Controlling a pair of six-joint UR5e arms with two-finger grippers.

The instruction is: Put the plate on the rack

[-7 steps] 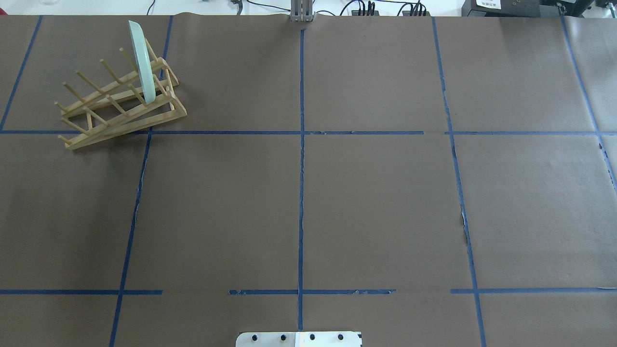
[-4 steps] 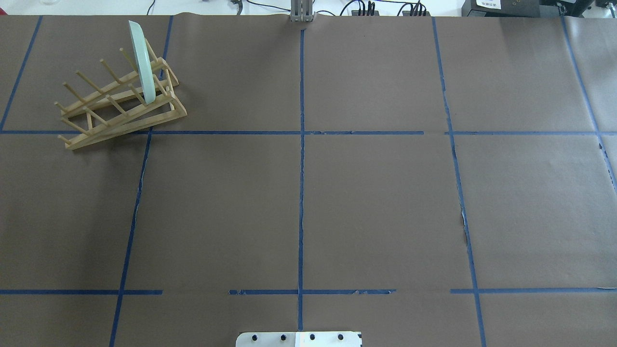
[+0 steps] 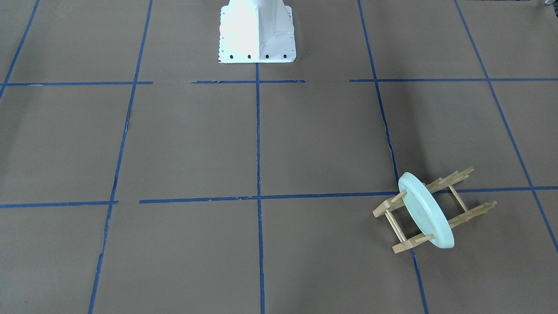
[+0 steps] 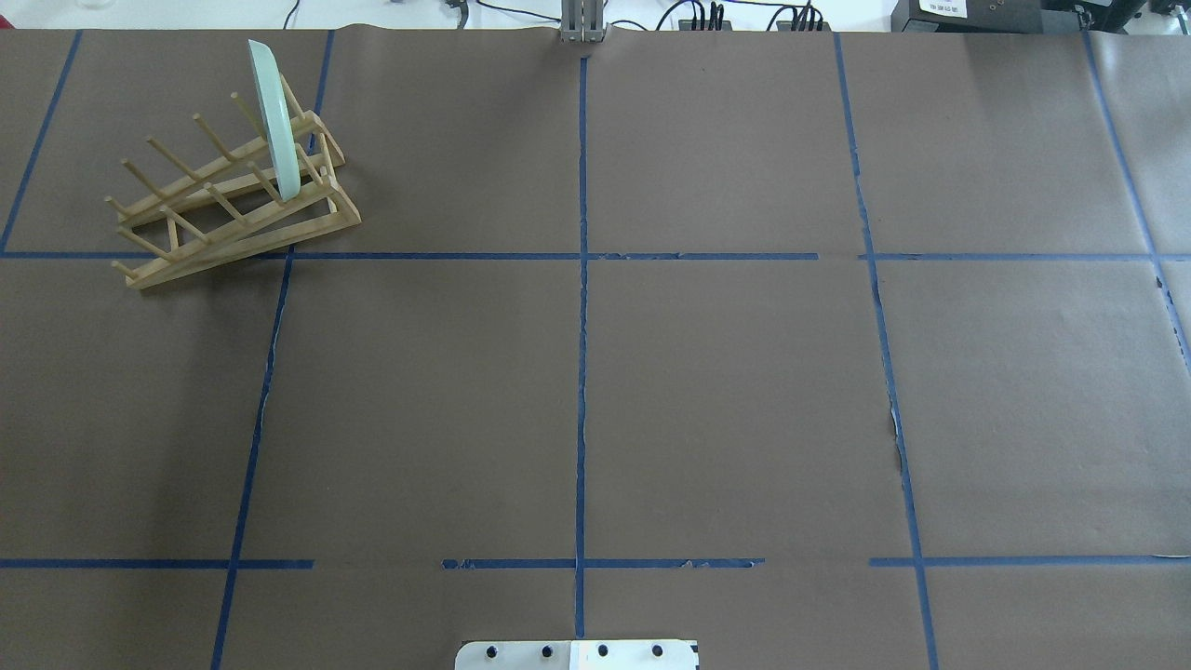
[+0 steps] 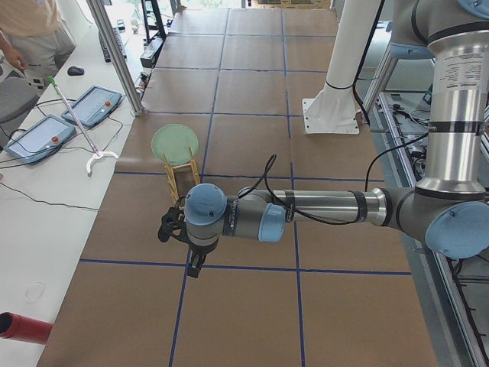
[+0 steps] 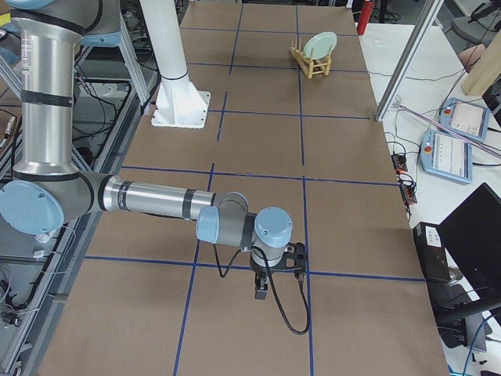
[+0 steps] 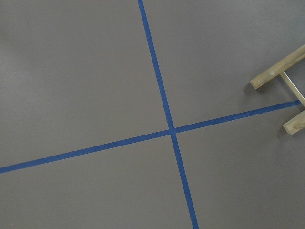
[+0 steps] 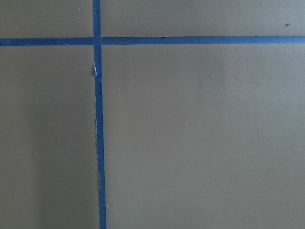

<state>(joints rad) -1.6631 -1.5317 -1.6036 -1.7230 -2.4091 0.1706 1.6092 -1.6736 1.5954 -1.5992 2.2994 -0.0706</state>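
Observation:
The pale mint-green plate (image 4: 276,121) stands on edge between the pegs at one end of the light-wood rack (image 4: 251,237), at the far left of the table. Both also show in the front-facing view, plate (image 3: 425,213) and rack (image 3: 409,245), and in the side views, plate (image 5: 175,143) (image 6: 322,44). The left wrist view shows only the rack's rail ends (image 7: 276,71). My left gripper (image 5: 195,266) hangs above the table, near the rack. My right gripper (image 6: 262,291) hangs far from it. I cannot tell whether either is open or shut.
The white robot base (image 3: 257,35) stands at the table's near middle edge. Blue tape lines grid the brown paper. A side table with control pads (image 5: 99,103), a metal post (image 5: 114,53) and a person lie beyond the far edge.

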